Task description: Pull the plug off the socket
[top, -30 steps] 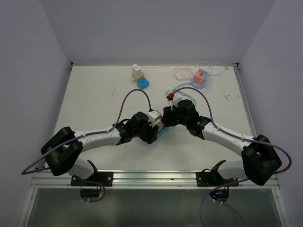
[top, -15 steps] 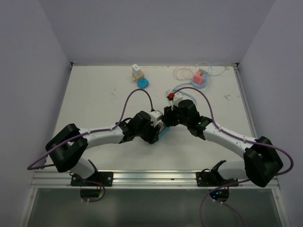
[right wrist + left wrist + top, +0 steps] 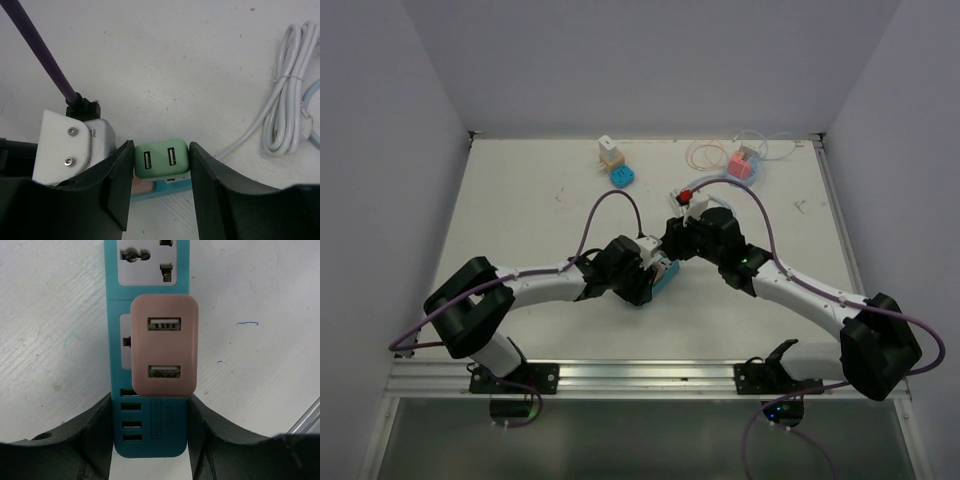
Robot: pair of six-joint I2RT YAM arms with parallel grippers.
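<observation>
Left hand (image 3: 150,440), right hand (image 3: 161,169) and green plug (image 3: 172,159) crowd the strip (image 3: 114,350); leftward table (image 3: 520,220) open.

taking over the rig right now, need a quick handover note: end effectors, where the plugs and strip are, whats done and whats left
Left end effector: shut on the near end of the teal power strip, bracing it.
Right end effector: shut on the green plug, just above the strip.
Pink plug: seated in the strip.
Done: the green plug looks pulled free. It is absent from the left wrist view, and the socket beyond the pink one is empty.
Left: carry the green plug clear, set it down and release. Probably pull the pink one too.
</observation>
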